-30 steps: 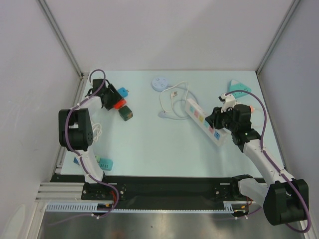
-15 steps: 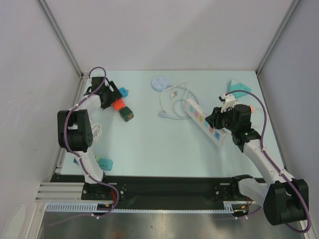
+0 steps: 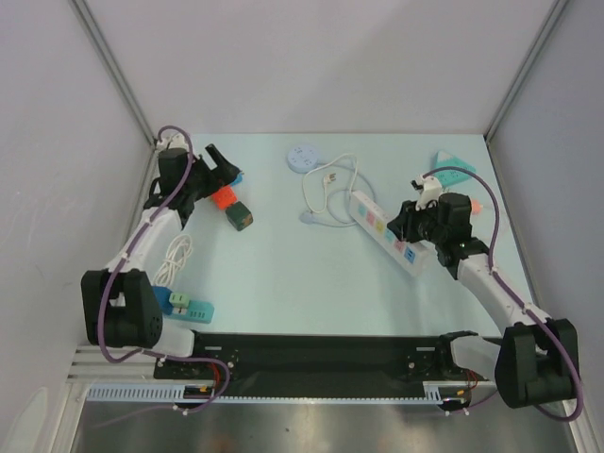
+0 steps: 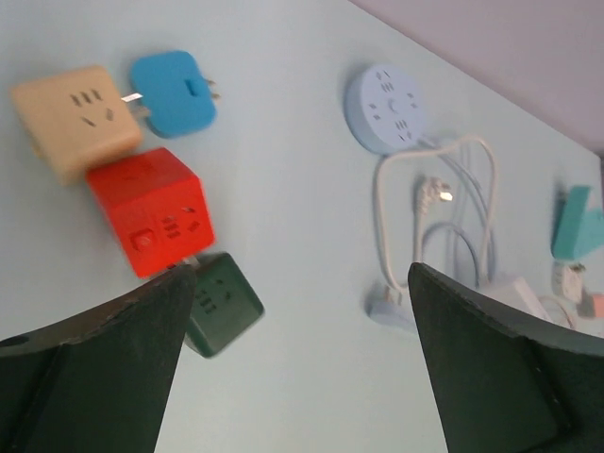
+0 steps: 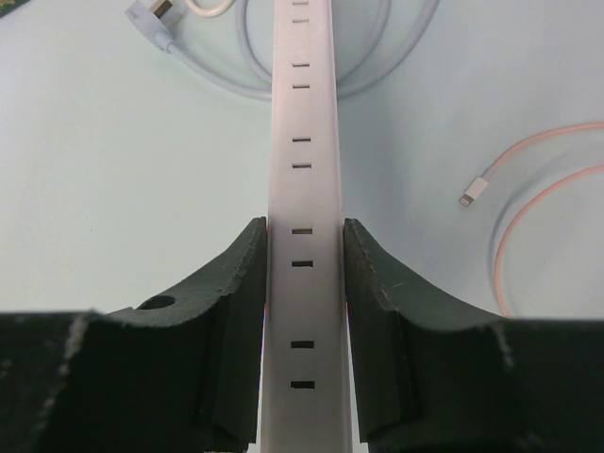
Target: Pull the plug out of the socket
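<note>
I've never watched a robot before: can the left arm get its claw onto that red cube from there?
Probably yes. The left claw hangs wide open close to the red cube, with nothing between them. The beige cube and green block crowd two sides, so the grip may be tight.

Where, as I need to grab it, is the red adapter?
Top view: the red adapter lies far left on the table, beside the dark green one, close to the left gripper.
</note>
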Controlling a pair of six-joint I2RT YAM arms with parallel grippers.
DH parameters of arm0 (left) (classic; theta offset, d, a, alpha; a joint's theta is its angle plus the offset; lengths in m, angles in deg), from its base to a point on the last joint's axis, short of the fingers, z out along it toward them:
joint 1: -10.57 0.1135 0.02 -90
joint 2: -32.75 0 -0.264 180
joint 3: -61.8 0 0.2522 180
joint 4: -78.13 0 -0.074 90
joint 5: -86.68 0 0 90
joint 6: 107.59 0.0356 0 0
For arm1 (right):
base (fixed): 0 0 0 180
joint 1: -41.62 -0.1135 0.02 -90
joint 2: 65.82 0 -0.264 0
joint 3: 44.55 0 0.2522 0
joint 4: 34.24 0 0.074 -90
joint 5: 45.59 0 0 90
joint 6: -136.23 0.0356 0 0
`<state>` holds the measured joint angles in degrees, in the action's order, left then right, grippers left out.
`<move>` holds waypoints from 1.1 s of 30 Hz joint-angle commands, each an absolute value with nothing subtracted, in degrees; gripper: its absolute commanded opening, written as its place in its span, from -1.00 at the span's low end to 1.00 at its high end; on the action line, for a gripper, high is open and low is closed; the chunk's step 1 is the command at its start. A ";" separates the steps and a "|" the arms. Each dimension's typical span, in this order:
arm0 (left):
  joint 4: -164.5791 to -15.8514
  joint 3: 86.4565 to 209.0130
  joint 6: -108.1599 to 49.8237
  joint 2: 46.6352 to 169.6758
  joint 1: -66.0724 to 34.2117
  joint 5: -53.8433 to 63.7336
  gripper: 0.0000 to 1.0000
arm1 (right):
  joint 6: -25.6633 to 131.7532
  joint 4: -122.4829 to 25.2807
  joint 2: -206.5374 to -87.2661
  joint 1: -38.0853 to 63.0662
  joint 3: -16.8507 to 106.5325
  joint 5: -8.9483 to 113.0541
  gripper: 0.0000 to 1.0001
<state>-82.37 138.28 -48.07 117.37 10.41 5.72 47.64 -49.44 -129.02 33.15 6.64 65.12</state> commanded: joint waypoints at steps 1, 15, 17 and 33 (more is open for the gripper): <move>-85.12 134.82 -47.91 111.51 7.33 10.57 0.99 | 47.81 -43.26 -131.82 34.76 13.05 67.26 -1.00; -81.44 122.60 -43.34 91.03 2.22 16.55 0.99 | 58.88 -36.15 -151.06 36.17 27.81 71.39 -1.00; -80.65 120.22 -42.81 87.88 2.22 16.29 0.99 | 60.55 -35.27 -155.11 36.08 29.67 71.66 -1.00; -78.71 114.68 -45.62 79.68 2.39 12.95 0.99 | 69.87 -27.44 -177.79 36.08 39.96 76.65 -1.00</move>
